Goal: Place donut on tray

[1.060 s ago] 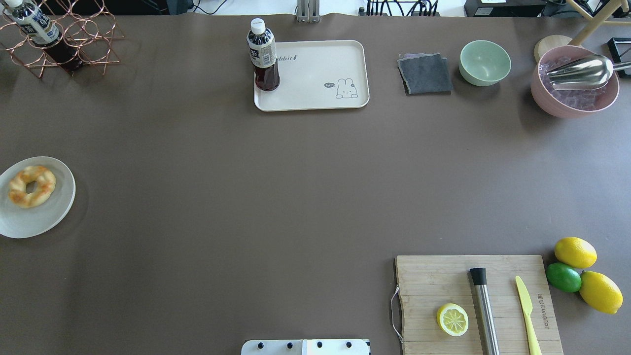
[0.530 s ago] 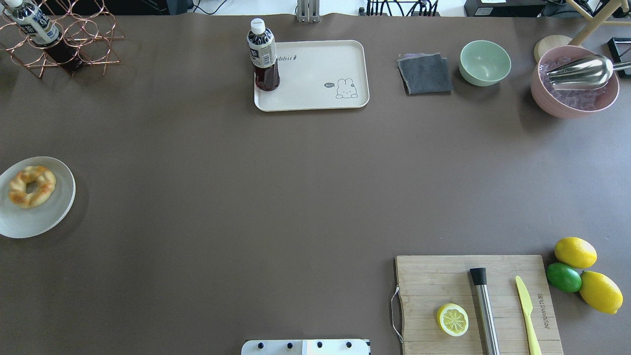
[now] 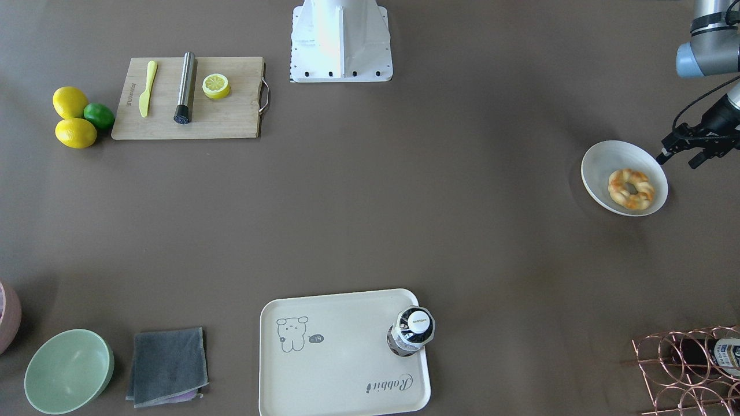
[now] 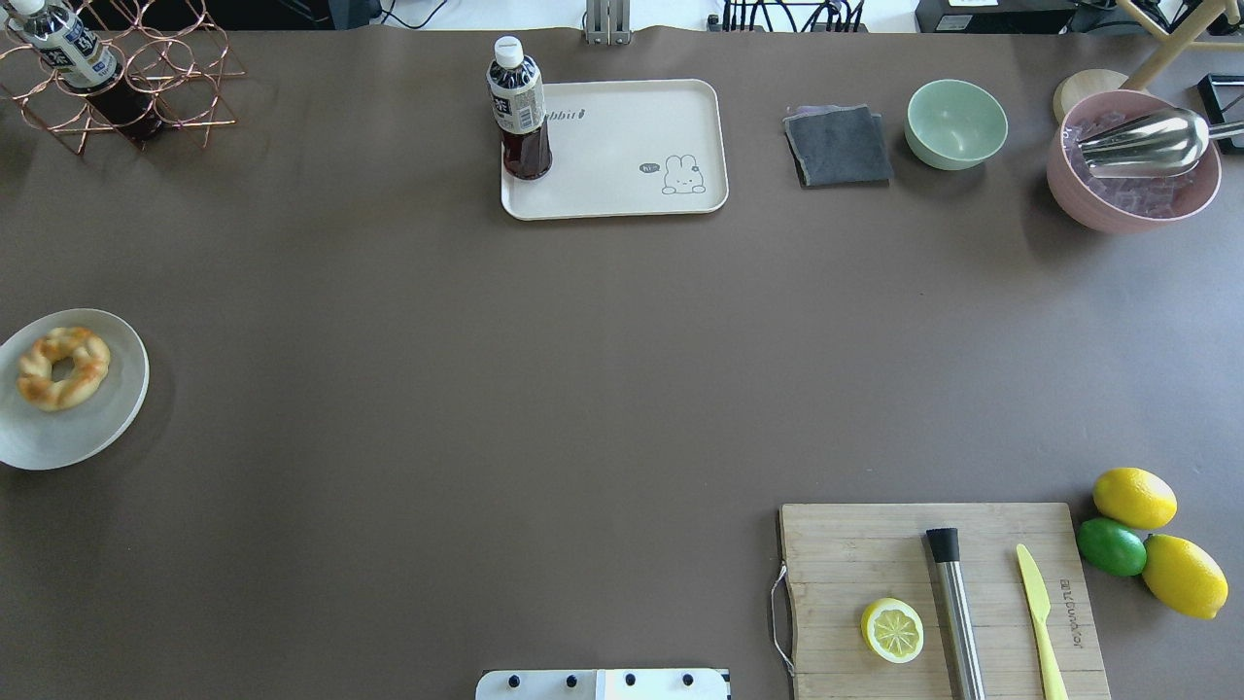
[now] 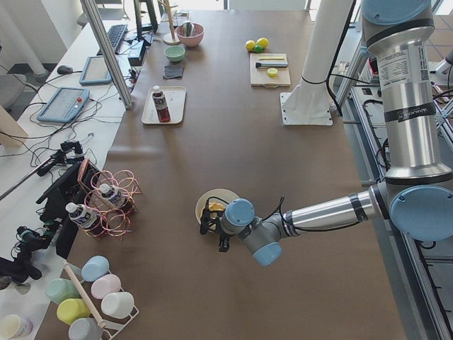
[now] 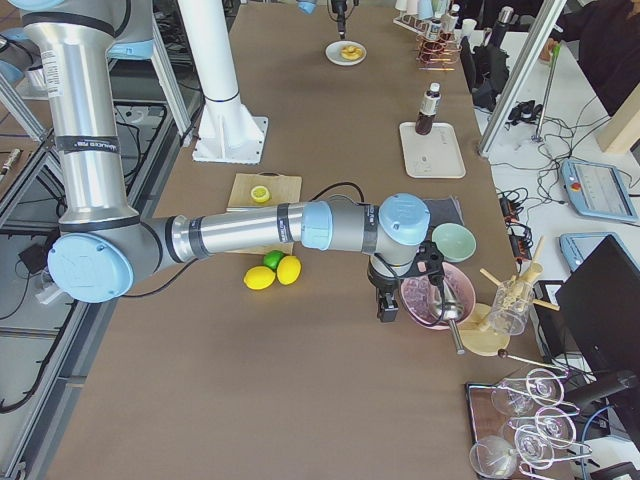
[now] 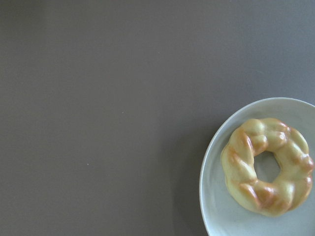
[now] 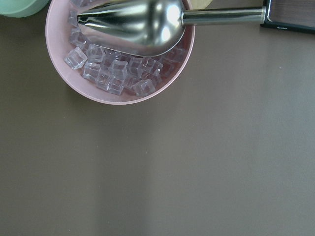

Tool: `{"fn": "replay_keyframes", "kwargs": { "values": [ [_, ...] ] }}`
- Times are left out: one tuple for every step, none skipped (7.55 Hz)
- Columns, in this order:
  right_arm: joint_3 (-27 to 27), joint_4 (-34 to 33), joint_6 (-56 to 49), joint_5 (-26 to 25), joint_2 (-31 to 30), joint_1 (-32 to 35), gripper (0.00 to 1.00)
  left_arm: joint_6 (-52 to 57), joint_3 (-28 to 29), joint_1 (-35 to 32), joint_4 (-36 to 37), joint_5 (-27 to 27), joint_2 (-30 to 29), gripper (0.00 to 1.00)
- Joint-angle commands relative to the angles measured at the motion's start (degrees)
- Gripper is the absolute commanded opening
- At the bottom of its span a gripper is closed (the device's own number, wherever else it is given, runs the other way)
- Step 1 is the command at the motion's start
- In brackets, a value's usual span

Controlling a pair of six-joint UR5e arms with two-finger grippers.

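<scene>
- Clearly glossy, the donut (image 7: 268,166) is a twisted golden ring, orange-brown patched, on a smooth pale plate (image 7: 216,206).
- The left gripper (image 3: 677,160) has its jaws apart, empty; the right gripper (image 6: 385,305) is open and empty too.

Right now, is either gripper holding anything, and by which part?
Nothing that shows. The left gripper is open and empty beside the plate, the donut lying untouched on it. The right gripper near the pink bowl: open and empty too.

Nothing on the table has visibly moved.
The golden-yellow twisted ring donut (image 4: 86,362), round white plate (image 4: 97,428) and cream rectangular plastic tray (image 4: 622,165) show no shift overhead.
</scene>
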Motion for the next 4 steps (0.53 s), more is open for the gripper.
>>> {"fn": "replay_keyframes", "kwargs": {
  "values": [
    [0.18,0.07,0.29,-0.19,-0.05,0.02,1.0,-1.19,1.61,1.9,-2.7,1.42,-1.25,0.9],
    [0.27,0.25,0.38,-0.19,0.04,0.02,1.0,-1.19,1.87,1.99,-3.74,1.42,-1.34,0.83],
    [0.27,0.25,0.29,-0.19,0.12,0.02,1.0,-1.19,2.57,1.99,-4.54,1.42,-1.51,0.75],
    [0.27,0.25,0.29,-0.27,0.39,0.02,1.0,-1.19,3.01,1.99,-4.54,1.42,-1.95,0.63]
  ]
}}
